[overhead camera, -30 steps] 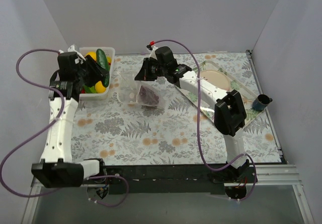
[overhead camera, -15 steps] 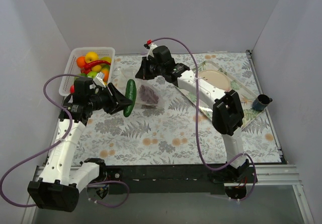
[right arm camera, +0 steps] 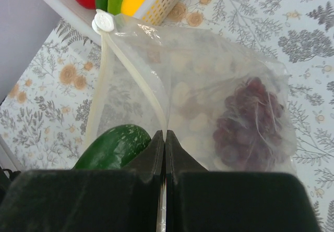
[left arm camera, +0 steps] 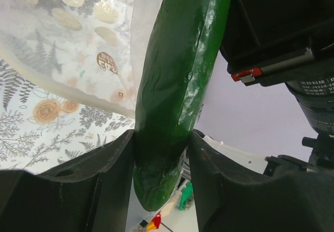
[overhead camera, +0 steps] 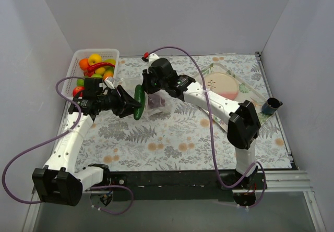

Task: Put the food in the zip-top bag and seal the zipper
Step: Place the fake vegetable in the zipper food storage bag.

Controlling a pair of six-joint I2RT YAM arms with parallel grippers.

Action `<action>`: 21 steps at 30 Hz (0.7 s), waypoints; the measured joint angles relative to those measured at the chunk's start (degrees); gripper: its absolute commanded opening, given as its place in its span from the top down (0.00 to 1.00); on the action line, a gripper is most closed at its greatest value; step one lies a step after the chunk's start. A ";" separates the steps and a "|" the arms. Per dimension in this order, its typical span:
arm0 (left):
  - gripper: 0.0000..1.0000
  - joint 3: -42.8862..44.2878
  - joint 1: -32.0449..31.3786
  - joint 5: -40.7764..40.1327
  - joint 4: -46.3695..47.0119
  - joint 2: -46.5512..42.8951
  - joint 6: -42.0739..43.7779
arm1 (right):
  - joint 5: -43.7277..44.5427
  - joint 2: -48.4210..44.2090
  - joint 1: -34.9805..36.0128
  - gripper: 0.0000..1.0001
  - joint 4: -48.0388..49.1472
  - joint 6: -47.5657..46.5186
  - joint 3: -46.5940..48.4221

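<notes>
A cucumber [left arm camera: 177, 75] at the zip-top bag [right arm camera: 209, 75] mouth
Left gripper [left arm camera: 162, 154] clamps the cucumber; right gripper [right arm camera: 165, 138] pinches the bag's zipper [right arm camera: 135, 80], grapes [right arm camera: 250, 122] inside.

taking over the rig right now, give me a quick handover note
Grippers: left gripper shut on the cucumber, its tip at the bag mouth; right gripper shut on the zip-top bag at its zipper, mouth held open.
Done: grapes are in the bag.
Left: push the cucumber in, move the fruit from the basket, seal the zipper.
</notes>
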 measured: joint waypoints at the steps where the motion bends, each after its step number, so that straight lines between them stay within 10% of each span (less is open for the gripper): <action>1: 0.93 0.00 0.00 0.46 0.28 -0.22 -0.50 | 0.74 -0.31 0.02 0.99 0.02 -0.44 0.00; 21: 0.88 1.07 0.96 0.20 1.81 3.32 -4.81 | 5.60 -4.42 1.77 0.99 -1.86 0.22 -1.92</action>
